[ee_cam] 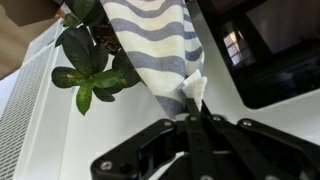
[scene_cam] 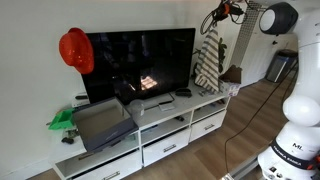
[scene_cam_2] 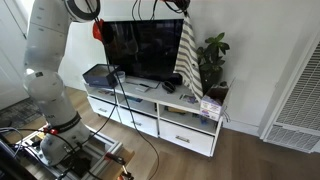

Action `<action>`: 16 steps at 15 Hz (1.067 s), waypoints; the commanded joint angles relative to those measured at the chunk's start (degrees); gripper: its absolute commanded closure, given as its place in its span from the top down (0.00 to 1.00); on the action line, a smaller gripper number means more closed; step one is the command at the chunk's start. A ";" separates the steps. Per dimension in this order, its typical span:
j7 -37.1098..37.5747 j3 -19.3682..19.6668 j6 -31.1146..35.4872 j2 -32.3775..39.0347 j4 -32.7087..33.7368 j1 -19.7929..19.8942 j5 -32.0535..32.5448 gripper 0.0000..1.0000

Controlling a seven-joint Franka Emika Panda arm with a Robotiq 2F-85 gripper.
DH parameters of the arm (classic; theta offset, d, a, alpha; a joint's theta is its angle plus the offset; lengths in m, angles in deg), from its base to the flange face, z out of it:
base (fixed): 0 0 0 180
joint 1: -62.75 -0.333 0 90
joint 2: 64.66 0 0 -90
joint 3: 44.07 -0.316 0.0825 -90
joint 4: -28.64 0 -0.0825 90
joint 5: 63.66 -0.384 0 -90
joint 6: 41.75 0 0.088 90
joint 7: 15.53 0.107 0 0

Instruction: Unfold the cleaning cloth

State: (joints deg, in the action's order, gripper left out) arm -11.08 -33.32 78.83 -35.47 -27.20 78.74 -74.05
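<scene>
The cleaning cloth (scene_cam: pixel 208 60) is white with grey stripes and hangs down lengthwise from my gripper (scene_cam: pixel 221 14), high above the right end of the TV stand. It also shows in an exterior view (scene_cam_2: pixel 189 55), draped beside the TV's edge. In the wrist view my gripper (ee_cam: pixel 194 112) has its fingers pressed together on a corner of the cloth (ee_cam: pixel 155 50), which hangs away from the camera in front of the plant.
A black TV (scene_cam: pixel 138 62) stands on a white drawer stand (scene_cam: pixel 165 135). A potted plant (scene_cam_2: pixel 211 62) stands at the stand's end beside the cloth. A red hat (scene_cam: pixel 75 50) hangs by the TV. A grey box (scene_cam: pixel 102 122) and green object (scene_cam: pixel 63 120) sit at the far end.
</scene>
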 commanded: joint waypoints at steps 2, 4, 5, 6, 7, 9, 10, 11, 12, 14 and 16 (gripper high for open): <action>0.05 -1.03 0.25 -0.73 -6.44 -2.73 -0.29 0.01; -1.23 -2.84 -1.04 -1.25 -9.75 -2.96 -2.73 0.01; -1.67 -3.87 -1.83 -1.33 -11.01 -2.91 -3.69 0.01; -2.23 -4.69 -2.84 -1.75 -12.59 -3.06 -3.93 0.01; -3.16 -5.66 -3.55 -1.91 -13.72 -2.85 -4.60 0.01; -1.73 -5.18 -3.29 0.59 -10.77 -3.12 -2.79 0.01; -1.94 -5.43 -3.61 0.65 -11.29 -3.22 -2.84 0.03; -1.92 -5.42 -3.42 0.78 -11.31 -3.27 -2.82 0.03; -1.92 -5.35 -3.35 0.79 -11.30 -3.23 -2.82 0.03; -1.92 -5.24 -3.34 0.77 -11.27 -3.11 -2.82 0.03; -2.85 -5.83 -3.43 0.52 -12.12 -3.66 -2.82 0.01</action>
State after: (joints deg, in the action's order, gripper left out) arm -13.00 -38.56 75.49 -34.68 -38.51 75.63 -76.87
